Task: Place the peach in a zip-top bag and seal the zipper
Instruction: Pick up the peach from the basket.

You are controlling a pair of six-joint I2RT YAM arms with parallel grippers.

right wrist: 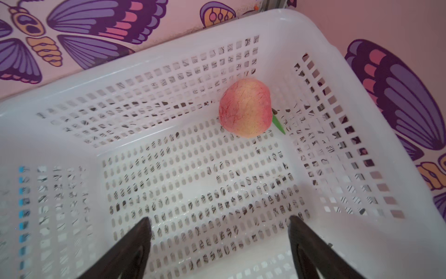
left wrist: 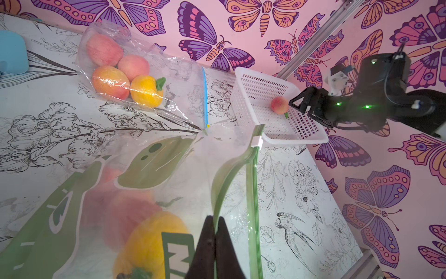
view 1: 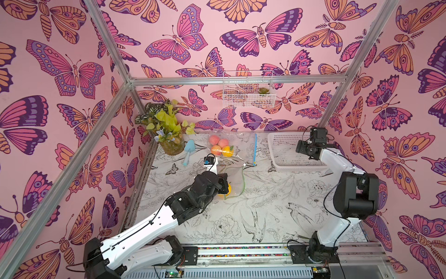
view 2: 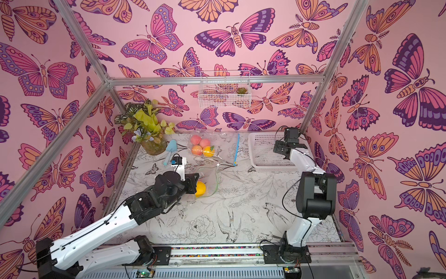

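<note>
1. The peach lay near a corner of the white basket. To pick it up well, the right gripper needed to come down straddling it, clear of both walls, before closing.
2. The right gripper hung wide open above the basket floor, holding nothing.
3. The left gripper was pinched shut on the mouth edge of the green-rimmed bag, propping it open.

Cut-off "N" on bag
</note>
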